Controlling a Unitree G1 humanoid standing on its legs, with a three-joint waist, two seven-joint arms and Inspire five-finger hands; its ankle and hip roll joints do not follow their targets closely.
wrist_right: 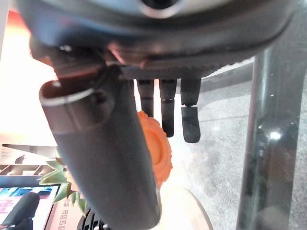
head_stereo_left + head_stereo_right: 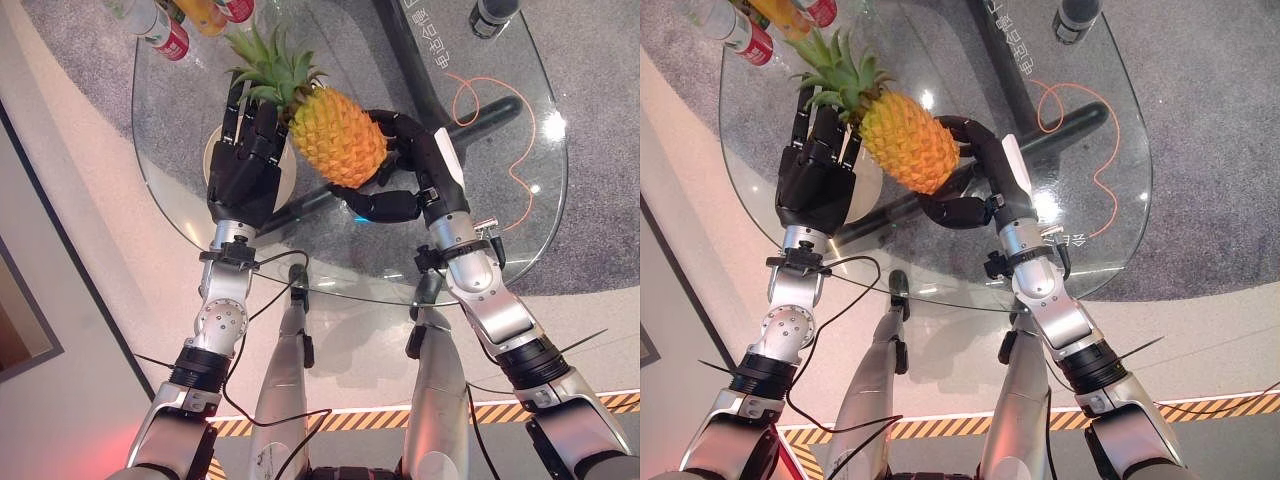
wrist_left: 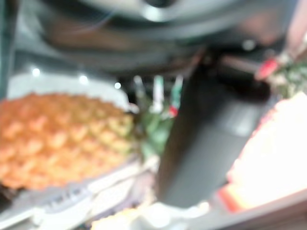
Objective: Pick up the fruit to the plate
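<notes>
Head stereo pair looks down at the glass table (image 2: pixel 500 200); wrist cameras peer close along their hands.

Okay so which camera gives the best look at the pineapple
The left eye view: it shows the whole pineapple, crown to base, held in the right hand above the glass table. The right eye view shows nearly the same. The left wrist view gives a blurred close-up; the right wrist view, an orange sliver.
</notes>
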